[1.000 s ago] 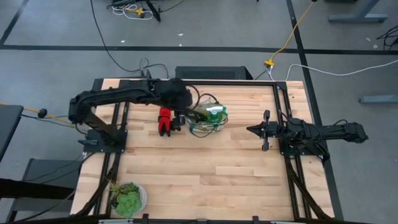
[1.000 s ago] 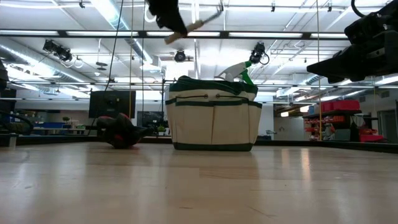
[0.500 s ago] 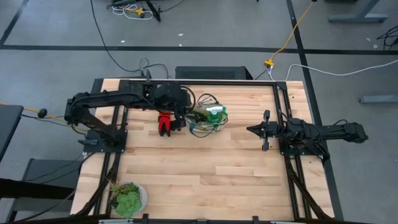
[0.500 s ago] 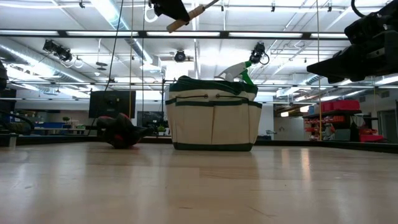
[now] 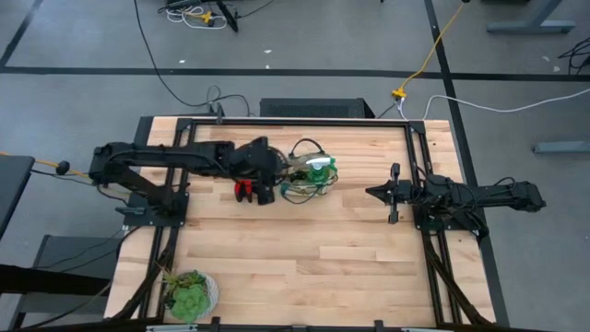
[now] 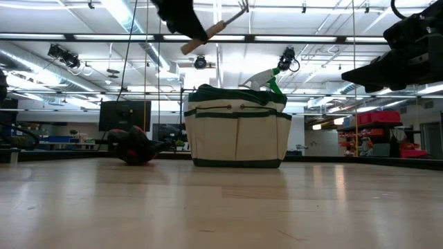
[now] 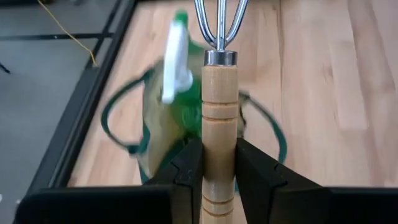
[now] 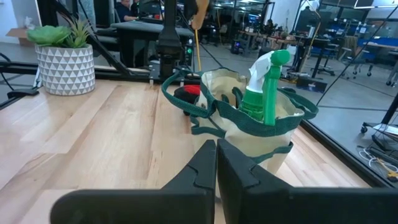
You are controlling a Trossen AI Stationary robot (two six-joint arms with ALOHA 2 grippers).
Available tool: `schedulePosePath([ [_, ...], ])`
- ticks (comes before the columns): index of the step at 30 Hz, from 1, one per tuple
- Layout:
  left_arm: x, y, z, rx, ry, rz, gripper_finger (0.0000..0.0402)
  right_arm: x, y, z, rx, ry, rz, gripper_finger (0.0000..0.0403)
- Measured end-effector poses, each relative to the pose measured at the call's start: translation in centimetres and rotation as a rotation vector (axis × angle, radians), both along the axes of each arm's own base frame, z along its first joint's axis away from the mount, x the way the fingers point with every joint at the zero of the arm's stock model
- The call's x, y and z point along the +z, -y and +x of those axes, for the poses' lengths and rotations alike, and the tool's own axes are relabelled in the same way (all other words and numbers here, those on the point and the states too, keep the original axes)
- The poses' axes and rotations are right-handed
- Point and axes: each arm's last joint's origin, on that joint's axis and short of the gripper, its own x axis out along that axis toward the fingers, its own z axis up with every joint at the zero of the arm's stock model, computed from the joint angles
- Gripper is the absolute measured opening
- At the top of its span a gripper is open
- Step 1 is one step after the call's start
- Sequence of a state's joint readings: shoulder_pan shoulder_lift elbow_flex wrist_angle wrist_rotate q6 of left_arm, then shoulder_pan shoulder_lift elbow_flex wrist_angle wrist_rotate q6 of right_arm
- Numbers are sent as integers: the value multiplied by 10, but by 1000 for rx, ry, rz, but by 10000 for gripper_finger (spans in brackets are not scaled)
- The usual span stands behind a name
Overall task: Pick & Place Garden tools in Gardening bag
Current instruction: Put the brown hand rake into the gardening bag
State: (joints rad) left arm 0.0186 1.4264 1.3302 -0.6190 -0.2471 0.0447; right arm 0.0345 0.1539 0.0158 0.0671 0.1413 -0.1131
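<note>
The gardening bag stands on its flat base at mid-table, with the green spray bottle sticking up out of it. My left gripper hovers high, just left of the bag, shut on the wooden-handled mini rake. The red-and-black gloves lie on the table left of the bag, partly under my left arm. My right gripper waits shut at the table's right side, pointing level at the bag. My left gripper pinches the rake's wooden handle between its two fingers, a little below the metal ferrule. The rake is lifted clear, well above the table. It is tilted, with the wire tines higher and toward the bag and the handle's butt lower.
A succulent in a pale patterned pot stands at the near left corner. Black frame rails run along the table's left and right sides. Bare wood lies between the bag and the near edge.
My left gripper has swung toward the table's near edge and come down a little, carrying the rake. It now hovers over the gloves, beside the bag. The rake first rose, then dropped lower, still tilted. The bag, the gloves and my right arm have stayed put.
</note>
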Motion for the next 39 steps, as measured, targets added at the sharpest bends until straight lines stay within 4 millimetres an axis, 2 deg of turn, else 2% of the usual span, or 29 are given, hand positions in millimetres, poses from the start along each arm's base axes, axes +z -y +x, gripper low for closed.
schedulePosePath([
  [4, -13, -8, -7, -49, 98, -27, 78, -1, 0, 0, 0, -6, 0, 16],
  [10, -22, -28, -24, -69, 280, -52, 78, -1, 0, 1, 1, -14, 0, 16],
  [17, -45, -46, -28, -97, 410, -32, 78, -2, 0, 1, 0, -18, -1, 16],
  [24, -62, -62, -34, -105, 458, -44, 78, -2, 0, 1, 0, -18, -1, 16],
  [33, -81, -61, -33, -112, 467, -61, 78, -2, 0, 1, -1, -19, -1, 16],
  [39, -93, -63, -25, -119, 440, -86, 78, -2, 0, 1, -1, -19, -1, 16],
])
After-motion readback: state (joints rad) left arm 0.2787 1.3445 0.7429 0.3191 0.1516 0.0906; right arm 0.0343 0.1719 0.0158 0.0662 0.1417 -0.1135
